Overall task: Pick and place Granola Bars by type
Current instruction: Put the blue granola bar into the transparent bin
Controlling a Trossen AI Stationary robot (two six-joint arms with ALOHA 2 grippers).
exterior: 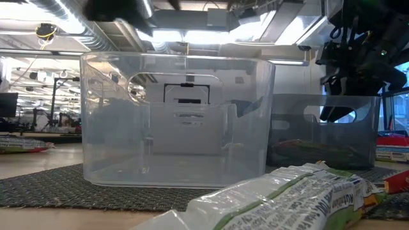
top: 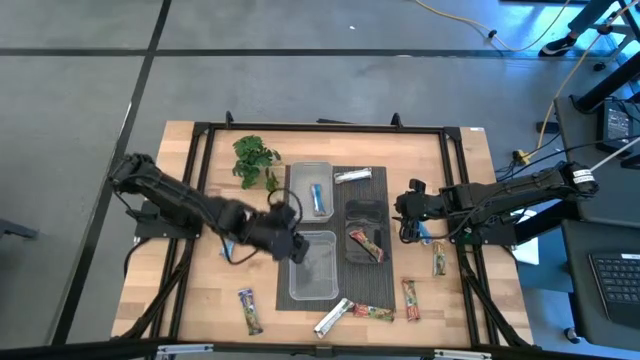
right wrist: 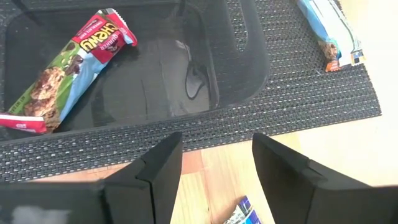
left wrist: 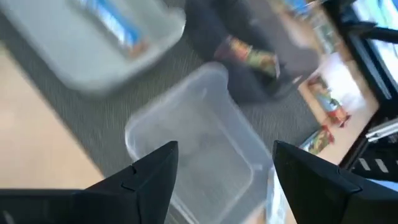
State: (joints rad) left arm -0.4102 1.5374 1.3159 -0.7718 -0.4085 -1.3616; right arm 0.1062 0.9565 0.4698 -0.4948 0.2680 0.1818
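My left gripper is open and empty, hovering over the far left corner of the empty clear tub. My right gripper is open and empty above bare wood just right of the dark tub. A red-green bar lies flat on that tub's floor. A blue bar lies in the far clear tub. A silver bar lies on the mat. A blue wrapper shows just beneath the right fingers.
More bars lie loose on the wood: one near left, a silver one and a red-green one at the mat's near edge, and two to the right. A leafy green sprig lies at the far left. A black frame rims the table.
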